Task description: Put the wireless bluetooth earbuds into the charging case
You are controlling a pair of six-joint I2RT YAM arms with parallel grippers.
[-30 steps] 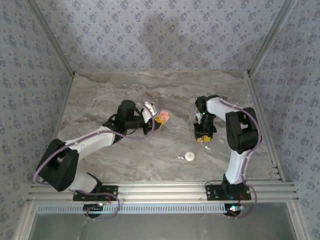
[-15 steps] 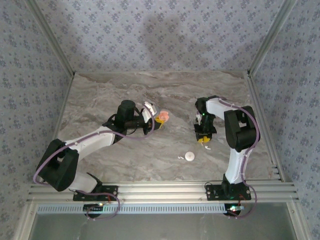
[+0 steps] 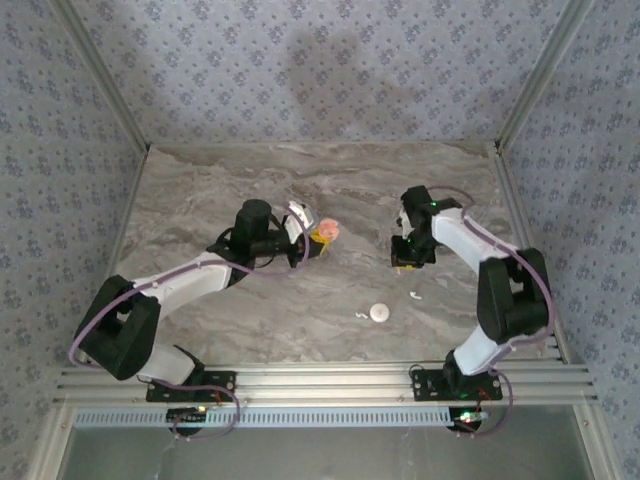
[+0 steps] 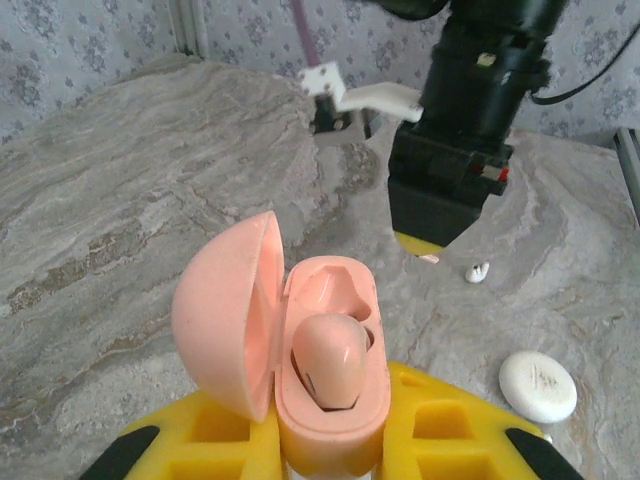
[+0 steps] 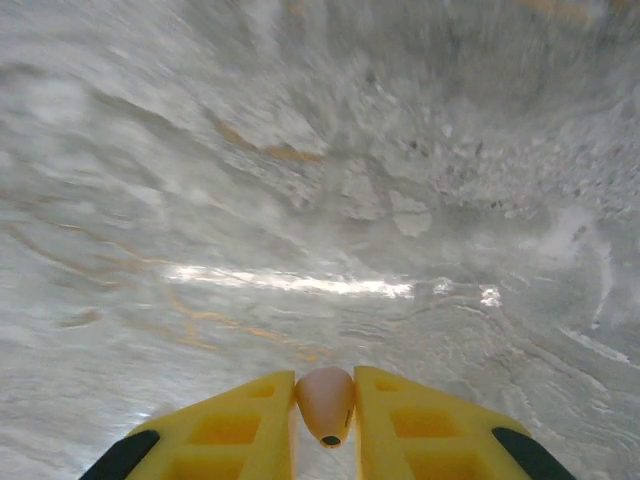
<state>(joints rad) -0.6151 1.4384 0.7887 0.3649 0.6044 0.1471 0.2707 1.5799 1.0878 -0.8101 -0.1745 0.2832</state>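
Earbud [image 5: 325, 400], pink: clamped between the yellow fingers of my right pincer [image 3: 404, 265], over the table [image 3: 250, 190].
My left pincer [image 4: 330, 430] is closed on the base of the pink charging case [image 4: 335, 295]. The lid [image 4: 225, 315] stands open at the left in the left wrist view. A second pink earbud [image 4: 328, 360] sits in one socket, and the socket beside it is bare. A white earbud [image 4: 478, 271] and a white round disc [image 4: 538, 386] lie apart on the table. Surface: grey marble pattern with brown veins, blurred in the right wrist view. Enclosure: walls [image 3: 300, 70] in blue-grey floral wallpaper, aluminium rails [image 3: 320, 380] along the near edge.
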